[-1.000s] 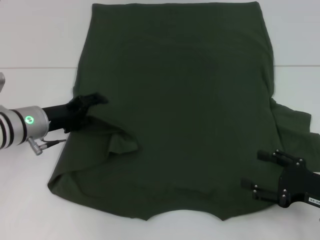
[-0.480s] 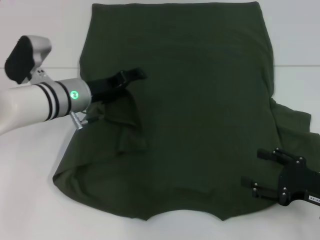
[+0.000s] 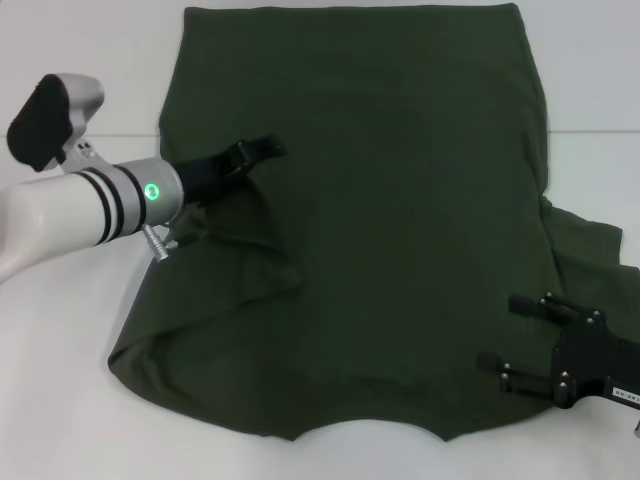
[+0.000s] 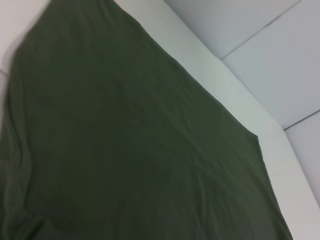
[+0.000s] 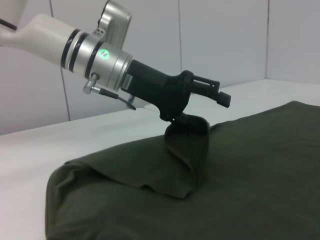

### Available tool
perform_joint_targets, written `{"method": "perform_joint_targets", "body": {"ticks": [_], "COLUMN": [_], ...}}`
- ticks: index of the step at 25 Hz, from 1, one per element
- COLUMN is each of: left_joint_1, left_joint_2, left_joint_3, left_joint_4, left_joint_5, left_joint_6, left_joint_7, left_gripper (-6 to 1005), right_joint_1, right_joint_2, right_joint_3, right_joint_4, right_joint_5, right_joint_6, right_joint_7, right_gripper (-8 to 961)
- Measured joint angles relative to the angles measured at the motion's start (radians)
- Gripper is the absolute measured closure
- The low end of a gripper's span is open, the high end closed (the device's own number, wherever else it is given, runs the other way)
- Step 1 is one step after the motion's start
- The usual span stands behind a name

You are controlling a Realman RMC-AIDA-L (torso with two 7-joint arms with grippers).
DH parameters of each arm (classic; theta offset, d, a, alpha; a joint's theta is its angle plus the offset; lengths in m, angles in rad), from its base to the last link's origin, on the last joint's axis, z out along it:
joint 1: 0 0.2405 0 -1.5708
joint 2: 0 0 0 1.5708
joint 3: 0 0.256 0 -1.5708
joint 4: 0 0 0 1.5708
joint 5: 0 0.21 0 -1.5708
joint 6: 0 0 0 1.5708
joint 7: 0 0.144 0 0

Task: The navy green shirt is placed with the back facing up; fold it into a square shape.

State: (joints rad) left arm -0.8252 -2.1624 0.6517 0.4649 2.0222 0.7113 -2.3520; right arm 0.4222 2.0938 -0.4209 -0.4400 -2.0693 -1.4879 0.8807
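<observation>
Left claw (image 3: 262, 150) open at left sleeve of navy green shirt (image 3: 390, 200), lifted above worktop (image 3: 60, 400). Right claw (image 3: 520, 335) apart, near right hem.

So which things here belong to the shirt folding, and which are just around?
Part of the job:
- navy green shirt, spread flat, back up
- left claw, open at a lifted fold of the shirt's left sleeve area
- right claw, open, at the shirt's right near corner

Just there:
- white table
</observation>
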Motion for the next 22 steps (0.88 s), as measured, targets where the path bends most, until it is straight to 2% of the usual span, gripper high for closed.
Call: {"method": "perform_joint_targets", "body": {"ticks": [6,10,13,18,21,22], "left_joint_1": [0.029,0.053,0.077,0.128,0.167,0.184], "left_joint_2": [0.011,0.017,0.024,0.034,0.039,0.046], "left_joint_3": [-0.003,-0.005,-0.007,-0.04,-0.066,-0.069], "left_joint_4": [-0.002,-0.003,-0.003,-0.012,-0.011,-0.009], "left_joint_5": [-0.011,-0.011,-0.016,-0.055,-0.131,-0.167], "left_joint_6": [0.02,0.084,0.144,0.17,0.262,0.33], "left_joint_7": [-0.016,-0.058,-0.079,-0.077,-0.01,0.051], "left_gripper": [114,114,114,114,113,113], "right_joint_1": [0.009,0.011,0.011,0.009,0.004,0.004], "right_joint_2": [0.001,0.001,0.002,0.002,0.001,0.001], "right_joint_3": [-0.001,-0.002,0.002,0.005,0.007,0.007], "right_joint_4": [0.001,0.001,0.001,0.001,0.001,0.001], "right_joint_5": [0.0,0.0,0.0,0.0,0.017,0.017], "right_joint_6": [0.0,-0.002,-0.008,-0.014,-0.021,-0.021], "right_joint_7": [0.0,0.0,0.0,0.0,0.01,0.01], "right_gripper": [172,174,176,178,180,181]}}
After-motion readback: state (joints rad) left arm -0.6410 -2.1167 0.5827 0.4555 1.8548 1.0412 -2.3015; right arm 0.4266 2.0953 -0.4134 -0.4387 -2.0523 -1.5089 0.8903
